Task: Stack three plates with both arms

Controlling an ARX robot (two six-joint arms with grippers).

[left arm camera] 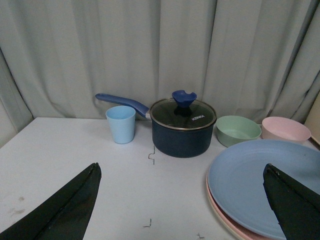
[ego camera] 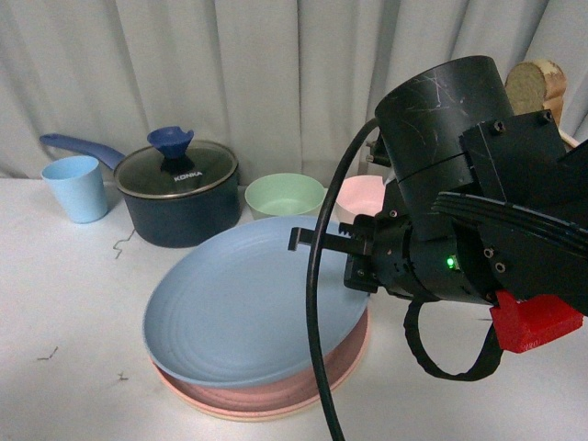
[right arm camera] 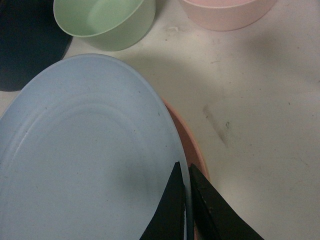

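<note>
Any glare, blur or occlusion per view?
Front view: right arm blocks the right half; mild glare on the pot lid. Left wrist view: soft, even light, sharp. Right wrist view: fingertips blurred, shadow on the blue plate.

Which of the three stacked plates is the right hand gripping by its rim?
The light blue plate, topmost and tilted; the right hand pinches its edge. The pink plate lies beneath.

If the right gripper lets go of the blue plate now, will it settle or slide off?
Likely settles: the blue plate lies tilted over the pink plate. It looks stiff and light. Its smooth matte surface might slip slightly.
</note>
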